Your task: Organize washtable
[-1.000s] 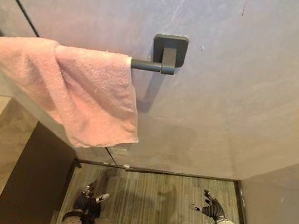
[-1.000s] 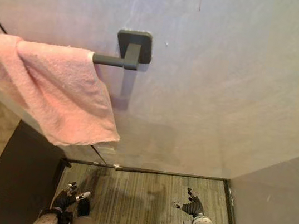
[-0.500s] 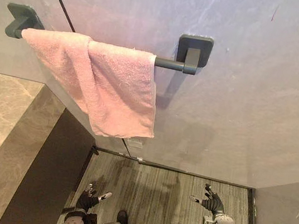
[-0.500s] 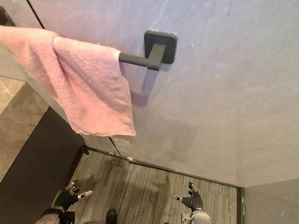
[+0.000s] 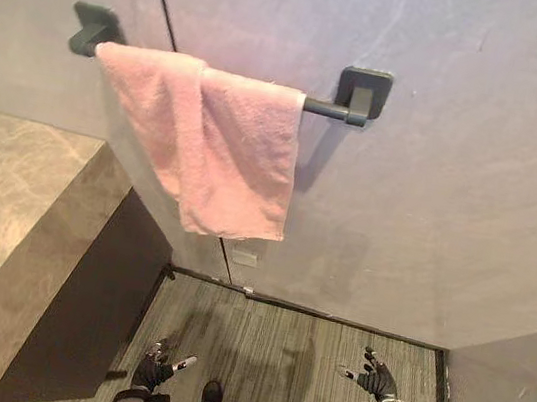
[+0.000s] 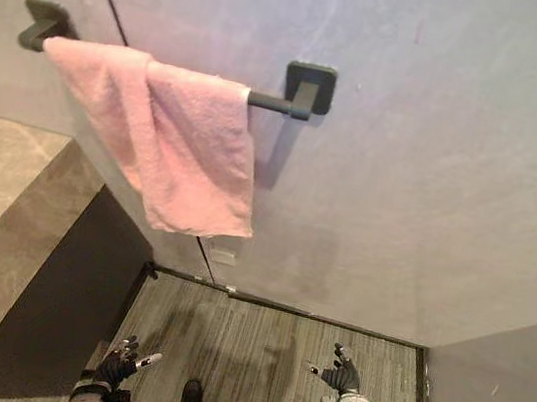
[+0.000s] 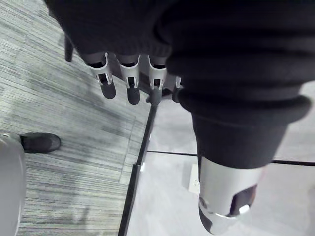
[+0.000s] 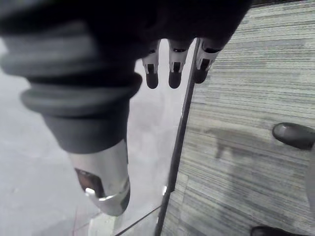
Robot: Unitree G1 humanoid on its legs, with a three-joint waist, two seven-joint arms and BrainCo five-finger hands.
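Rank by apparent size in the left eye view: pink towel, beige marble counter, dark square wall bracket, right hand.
1. beige marble counter, cut off at the picture's edge
2. pink terry towel
3. dark square wall bracket and right hand: these look alike, so unranked

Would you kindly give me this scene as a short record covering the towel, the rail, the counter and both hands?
towel: pink, draped unevenly over the rail
rail: dark, wall-mounted, bare near its right bracket
counter: marble, lower left of the towel
left hand: open, empty, low above the floor
right hand: open, empty, low above the floor
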